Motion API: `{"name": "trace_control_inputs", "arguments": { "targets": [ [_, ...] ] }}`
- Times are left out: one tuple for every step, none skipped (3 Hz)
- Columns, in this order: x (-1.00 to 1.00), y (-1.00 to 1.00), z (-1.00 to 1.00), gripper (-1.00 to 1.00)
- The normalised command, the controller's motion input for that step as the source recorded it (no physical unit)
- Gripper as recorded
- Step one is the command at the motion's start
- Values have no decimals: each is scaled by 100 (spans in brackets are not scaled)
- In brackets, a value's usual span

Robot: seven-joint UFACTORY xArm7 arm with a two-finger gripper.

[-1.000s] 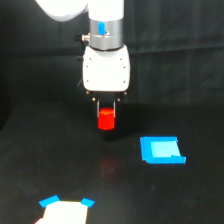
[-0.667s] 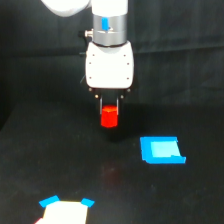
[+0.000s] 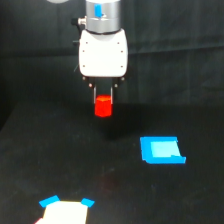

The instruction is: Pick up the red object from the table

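We saw first the wide matte black table (image 3: 45, 165), which filled the lower part of the exterior view and was nearly as dark as the backdrop behind it. Above the table hung the arm's white boxy head (image 3: 103, 52) with a grey cylinder joint on top of it, and this head we take as our landmark.

Directly under the white head was the dark two-finger gripper (image 3: 103, 102). Its thin fingers (image 3: 94, 95) stood close together, pressed on the two sides of the small bright red-orange stubby block (image 3: 103, 107). The red block sat between the fingers, and its lower part showed below the tips. It was lifted off the table: dark empty space lay under it, and a faint reddish reflection showed on the surface well below the head.

Below the head and toward the exterior view's right lay a flat bright blue rectangle (image 3: 161, 150) on the table, well apart from the gripper. Far below the head, toward the exterior view's left and at the bottom edge, lay a white patch with blue corners (image 3: 65, 210), partly cut off by the frame.
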Motion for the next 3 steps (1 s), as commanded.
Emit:
{"name": "trace_control_inputs", "arguments": {
  "targets": [
    [33, -40, 90, -100],
    [15, -39, 100, -85],
    [100, -33, 100, -100]
  ]
}}
